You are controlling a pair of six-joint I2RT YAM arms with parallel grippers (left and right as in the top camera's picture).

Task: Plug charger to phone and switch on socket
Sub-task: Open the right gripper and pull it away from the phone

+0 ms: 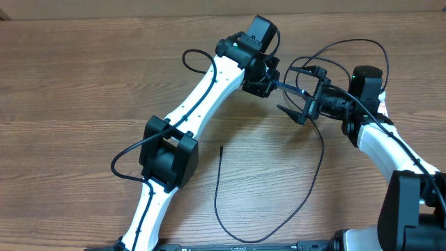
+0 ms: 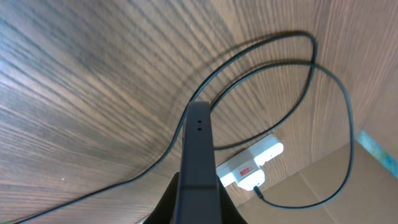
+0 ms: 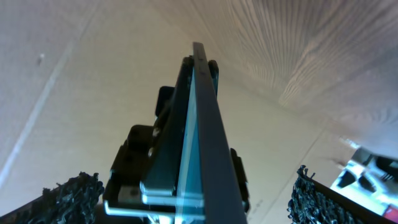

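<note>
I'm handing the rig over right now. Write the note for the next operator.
Left gripper: shut on the phone, held edge-on.
Right gripper: open, jaws either side of the phone.
Charger: loose on the table, one end free and not in the phone.
Socket: by the right arm.
Done: phone picked up.
Left: plug the charger into the phone, switch on the socket.

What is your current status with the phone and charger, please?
Left gripper shut on phone, off the table. Right gripper open around phone, not touching. Charger lying loose on table, not in phone. Nothing blocking.
</note>
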